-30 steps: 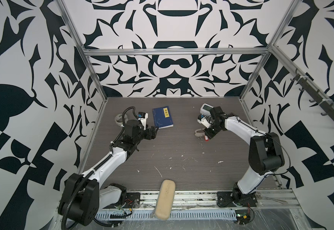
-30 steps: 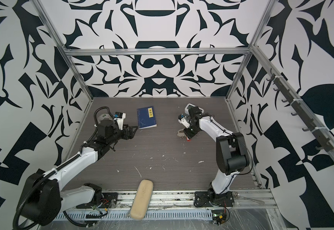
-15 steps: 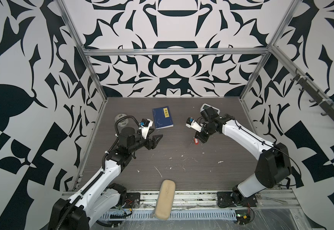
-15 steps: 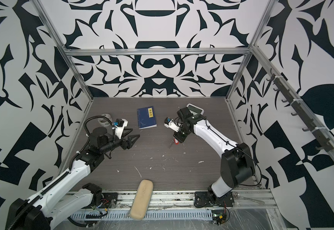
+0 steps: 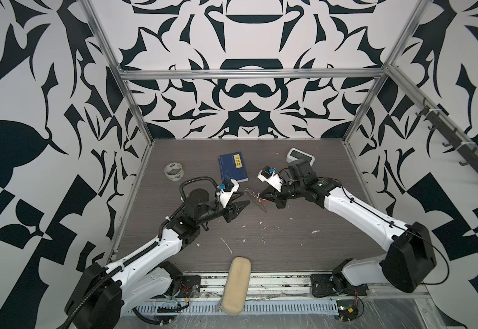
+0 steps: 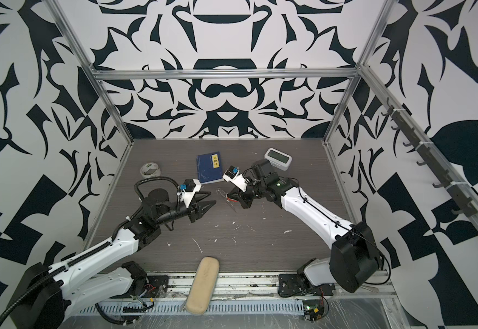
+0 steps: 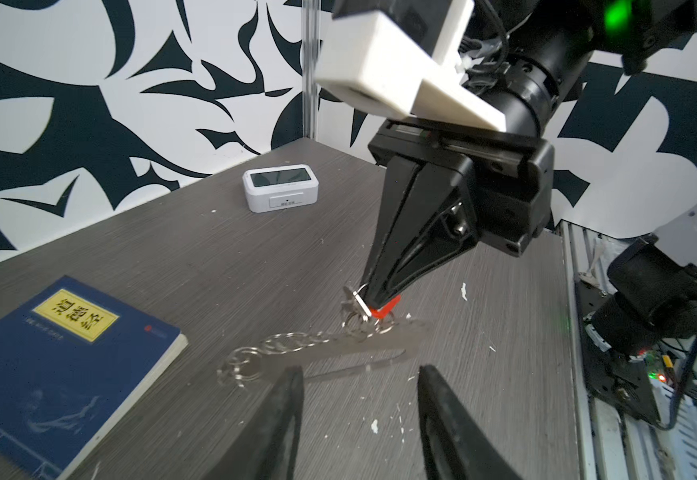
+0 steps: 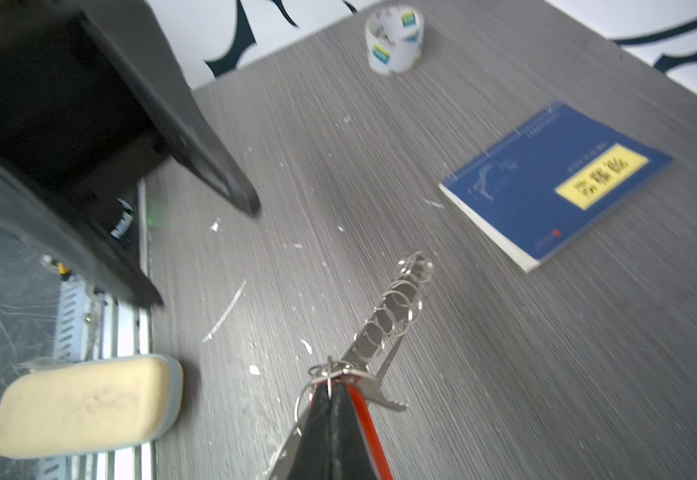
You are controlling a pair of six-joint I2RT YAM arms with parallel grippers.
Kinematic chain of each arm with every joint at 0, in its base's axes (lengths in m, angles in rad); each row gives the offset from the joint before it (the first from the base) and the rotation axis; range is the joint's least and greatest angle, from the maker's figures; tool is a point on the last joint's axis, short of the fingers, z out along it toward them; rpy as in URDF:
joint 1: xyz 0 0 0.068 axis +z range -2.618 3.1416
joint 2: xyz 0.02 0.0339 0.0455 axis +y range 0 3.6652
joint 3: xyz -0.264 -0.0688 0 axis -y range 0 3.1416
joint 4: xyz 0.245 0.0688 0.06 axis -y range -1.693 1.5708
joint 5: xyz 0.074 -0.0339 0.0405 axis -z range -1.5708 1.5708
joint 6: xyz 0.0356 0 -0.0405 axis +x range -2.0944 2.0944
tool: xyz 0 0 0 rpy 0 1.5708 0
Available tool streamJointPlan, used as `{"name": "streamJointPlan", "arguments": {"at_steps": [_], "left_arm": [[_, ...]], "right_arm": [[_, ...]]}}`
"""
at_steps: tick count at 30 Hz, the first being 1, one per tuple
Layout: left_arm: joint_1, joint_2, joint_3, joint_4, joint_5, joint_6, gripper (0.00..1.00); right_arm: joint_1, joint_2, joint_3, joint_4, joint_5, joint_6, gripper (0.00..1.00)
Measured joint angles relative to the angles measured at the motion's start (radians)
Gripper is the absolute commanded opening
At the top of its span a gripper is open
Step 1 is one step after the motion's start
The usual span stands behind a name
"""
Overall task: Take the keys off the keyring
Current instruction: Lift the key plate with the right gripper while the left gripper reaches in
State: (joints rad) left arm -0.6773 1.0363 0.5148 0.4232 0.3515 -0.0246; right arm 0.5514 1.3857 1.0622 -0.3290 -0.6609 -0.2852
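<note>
Right fingers (image 7: 405, 245) pinch the keys (image 7: 357, 306), apparently just beyond left fingers (image 7: 284, 415).

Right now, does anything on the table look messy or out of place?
Yes. White scraps lie scattered over the front half of the table, and a beige block lies askew, partly off the table's front edge, across the metal rail.

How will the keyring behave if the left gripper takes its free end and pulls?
Probably floppy: the keyring is linked thin rings along a flat strap, trailing from the right gripper, which is shut on the keys. It likely weighs little, being thin metal. The shiny rings may slip between the open jaws of the left gripper.
</note>
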Motion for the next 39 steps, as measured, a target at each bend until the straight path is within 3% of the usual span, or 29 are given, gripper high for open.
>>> {"name": "streamJointPlan", "arguments": {"at_steps": [13,31,35,39], "left_arm": [[-0.041,0.079,-0.028,0.121,-0.045,0.048,0.4],[-0.045,0.052,-0.031,0.124,-0.045,0.091,0.01],[-0.046,0.043,-0.031,0.116,-0.049,0.107,0.01],[-0.046,0.04,-0.031,0.111,-0.054,0.119,0.07]], "right_arm": [[0.011,-0.039,-0.01,0.075,-0.1,0.054,0.0],[0.013,-0.053,-0.019,0.08,-0.13,0.023,0.0],[0.013,-0.058,-0.022,0.076,-0.132,0.013,0.0],[0.013,-0.059,-0.022,0.07,-0.136,0.002,0.0]]}}
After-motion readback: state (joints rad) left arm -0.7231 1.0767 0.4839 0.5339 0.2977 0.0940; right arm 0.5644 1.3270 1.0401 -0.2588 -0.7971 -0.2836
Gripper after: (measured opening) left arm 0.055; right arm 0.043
